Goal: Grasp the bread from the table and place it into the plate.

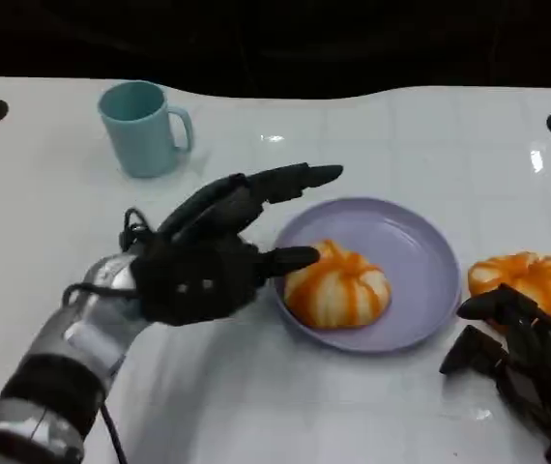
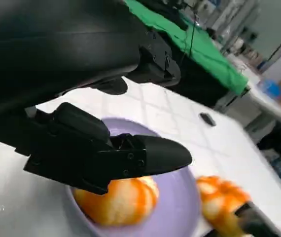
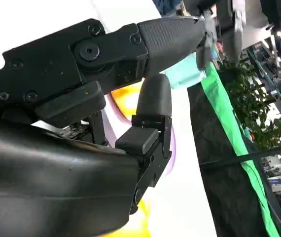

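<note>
Nearest the camera, the left hand (image 1: 203, 271) hovers just beside the plate (image 1: 420, 242), fingers spread and extended, holding nothing; its thumb tip reaches the near rim beside the bread in the plate (image 1: 336, 285). The left wrist view confirms this: black fingers (image 2: 150, 155) extend above the lavender plate (image 2: 180, 197), with the orange-striped roll (image 2: 118, 200) below them, apparently not clasped. A second bread (image 1: 527, 280) lies on the white table (image 1: 353, 416), just right of the plate and outside it. The right hand (image 1: 517, 353) sits against this bread's near side, fingers curled toward it; whether they actually clasp it cannot be told from these views. A light-blue mug (image 1: 145, 128) stands well apart, toward the far left.

Handling judgement: the bread appears light, soft and compressible, with a glazed, rounded top that may be slightly slippery. A gentle grasp across its widest flanks, fingers opposing the thumb low on the sides, would likely avoid crushing it. One roll appears placed; the table roll remains.
</note>
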